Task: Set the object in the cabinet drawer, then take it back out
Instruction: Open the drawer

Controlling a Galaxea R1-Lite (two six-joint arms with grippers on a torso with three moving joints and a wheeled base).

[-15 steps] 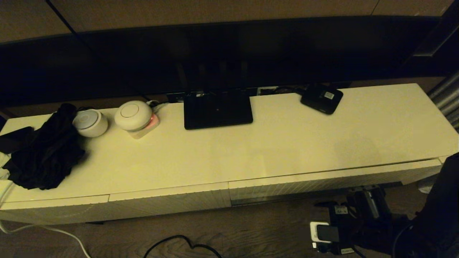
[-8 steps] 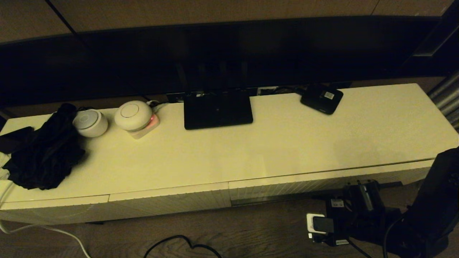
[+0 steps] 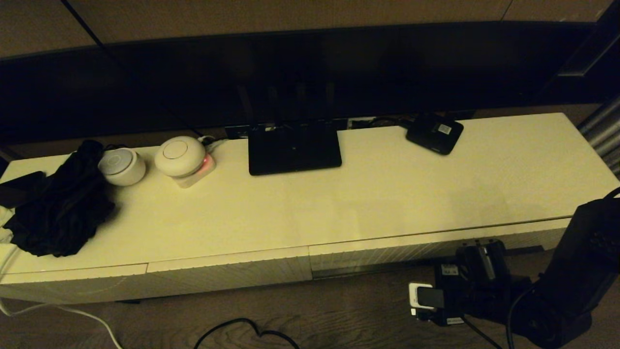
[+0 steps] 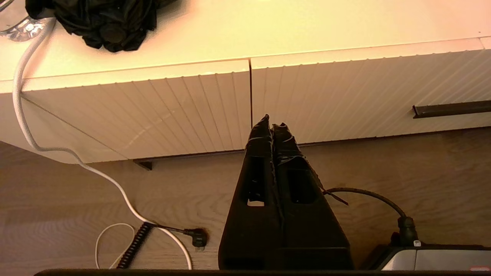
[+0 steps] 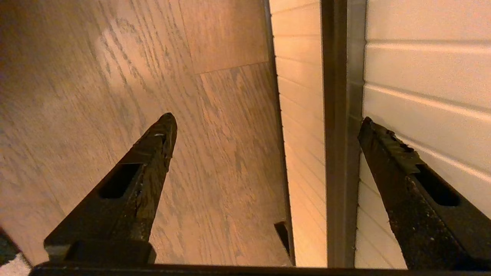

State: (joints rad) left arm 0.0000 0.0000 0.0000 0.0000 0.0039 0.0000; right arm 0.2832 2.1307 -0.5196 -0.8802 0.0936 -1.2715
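Observation:
The wide ribbed cream drawer [image 3: 436, 245] fills the right half of the cabinet front, and its front lies nearly flush with the cabinet top's edge. My right gripper [image 3: 477, 249] is low in front of it, right against the front. In the right wrist view the right gripper [image 5: 266, 117] is open: one finger [image 5: 399, 161] lies against the drawer's ribbed front [image 5: 422, 69], the other over the wood floor, nothing between them. My left gripper [image 4: 270, 122] is shut and empty, hanging before the seam of the two shorter drawer fronts. The black divided box is out of view.
On the cabinet top [image 3: 387, 194] lie a flat black router [image 3: 294, 148], a small black device with a white label [image 3: 434, 132], two white round devices [image 3: 179, 156] and a black cloth [image 3: 58, 208]. Cables [image 3: 242, 329] trail on the floor. A dark screen hangs behind.
The wide drawer's front has not moved, but less of its top edge shows at the right. My right arm has moved forward toward the cabinet.

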